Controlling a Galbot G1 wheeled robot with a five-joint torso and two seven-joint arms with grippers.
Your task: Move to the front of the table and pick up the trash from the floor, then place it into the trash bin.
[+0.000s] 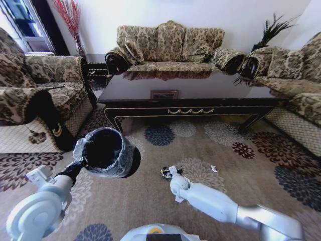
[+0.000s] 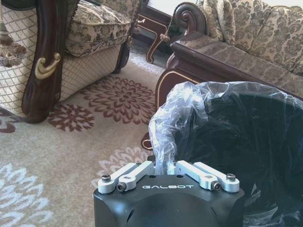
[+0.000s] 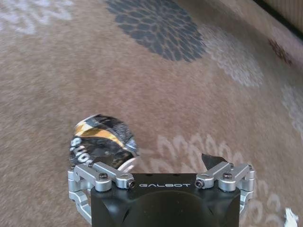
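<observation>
"GALBOT" is printed in white on both black wrist housings. The crushed black-and-yellow piece of trash (image 3: pixel 102 144) carries white lettering too blurred to read; it lies on the patterned carpet (image 1: pixel 210 145), and the right gripper (image 1: pixel 169 172) stands spread beside it, one finger overlapping it in view. A tiny white scrap (image 1: pixel 214 168) lies near. The left gripper (image 2: pixel 169 166) is pinched on the plastic-lined rim of the trash bin (image 1: pixel 105 150). Beyond stands the table (image 1: pixel 190 95), ringed by sofas (image 1: pixel 170 45).
</observation>
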